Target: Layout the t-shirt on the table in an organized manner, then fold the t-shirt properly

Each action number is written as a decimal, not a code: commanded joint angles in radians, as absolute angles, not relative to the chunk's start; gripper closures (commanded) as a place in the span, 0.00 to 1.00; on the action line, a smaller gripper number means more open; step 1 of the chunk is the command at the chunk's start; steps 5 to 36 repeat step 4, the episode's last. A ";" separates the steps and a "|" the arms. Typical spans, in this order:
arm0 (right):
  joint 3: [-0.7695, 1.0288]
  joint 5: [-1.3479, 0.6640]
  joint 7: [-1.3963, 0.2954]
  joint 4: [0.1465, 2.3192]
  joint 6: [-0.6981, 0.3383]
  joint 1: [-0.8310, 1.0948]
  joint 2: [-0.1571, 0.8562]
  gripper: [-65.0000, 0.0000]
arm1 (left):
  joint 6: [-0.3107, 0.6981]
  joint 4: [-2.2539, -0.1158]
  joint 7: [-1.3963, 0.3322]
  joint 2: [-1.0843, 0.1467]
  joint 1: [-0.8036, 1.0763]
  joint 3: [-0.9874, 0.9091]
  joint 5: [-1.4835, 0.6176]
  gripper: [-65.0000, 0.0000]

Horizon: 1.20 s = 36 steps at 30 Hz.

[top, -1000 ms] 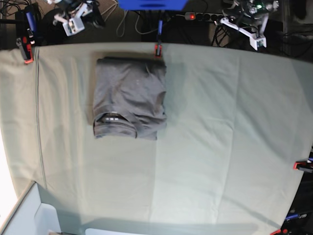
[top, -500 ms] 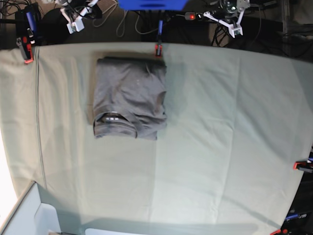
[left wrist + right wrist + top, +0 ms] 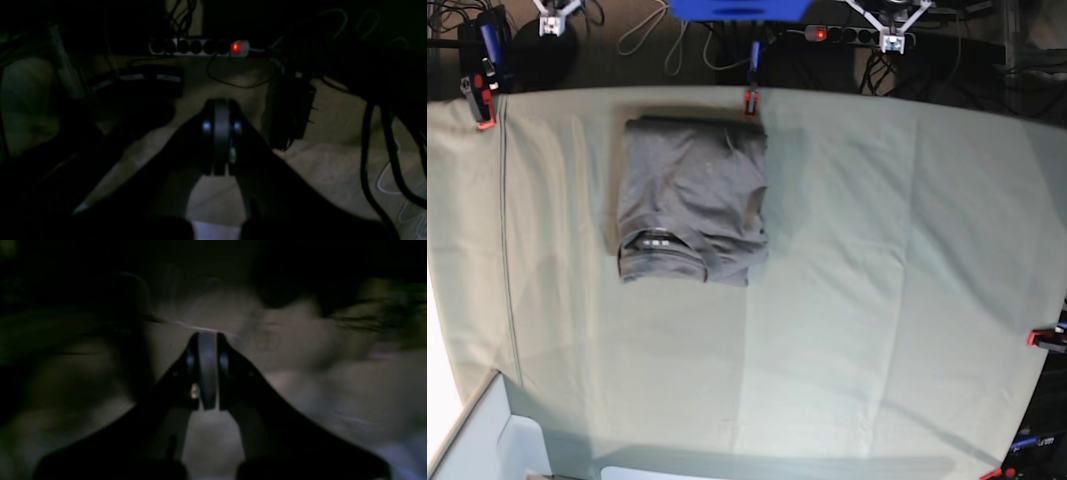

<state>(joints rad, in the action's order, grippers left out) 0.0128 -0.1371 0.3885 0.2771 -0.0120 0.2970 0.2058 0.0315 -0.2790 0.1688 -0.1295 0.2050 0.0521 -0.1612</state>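
The dark grey t-shirt lies folded into a compact rectangle on the table, near its far edge and left of centre, with the collar and neck label toward the near side. Both arms are drawn back beyond the far edge, well clear of the shirt. My left gripper shows at the top right and my right gripper at the top left. In the left wrist view the left gripper is shut and empty over the dark floor. In the blurred right wrist view the right gripper is shut and empty too.
Red clamps pin the pale cloth at the table's edges. A power strip with a red light and loose cables lie on the floor behind the table. A white bin stands at the near left corner.
Both arms have pulled further back past the far edge of the table. The left gripper has gone from open to shut. The folded shirt has not moved.
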 commanded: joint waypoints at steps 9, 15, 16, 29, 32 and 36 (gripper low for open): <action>-0.077 -0.139 0.412 0.234 0.226 0.277 0.206 1.00 | 0.194 -0.278 0.179 -0.125 0.209 0.050 -0.163 1.00; -0.077 -0.139 0.412 0.234 0.226 0.277 0.206 1.00 | 0.194 -0.278 0.179 -0.125 0.209 0.050 -0.163 1.00; -0.077 -0.139 0.412 0.234 0.226 0.277 0.206 1.00 | 0.194 -0.278 0.179 -0.125 0.209 0.050 -0.163 1.00; -0.077 -0.139 0.412 0.234 0.226 0.277 0.206 1.00 | 0.194 -0.278 0.179 -0.125 0.209 0.050 -0.163 1.00; -0.077 -0.139 0.412 0.234 0.226 0.277 0.206 1.00 | 0.194 -0.278 0.179 -0.125 0.209 0.050 -0.163 1.00; -0.077 -0.139 0.412 0.234 0.226 0.277 0.206 1.00 | 0.194 -0.278 0.179 -0.125 0.209 0.050 -0.163 1.00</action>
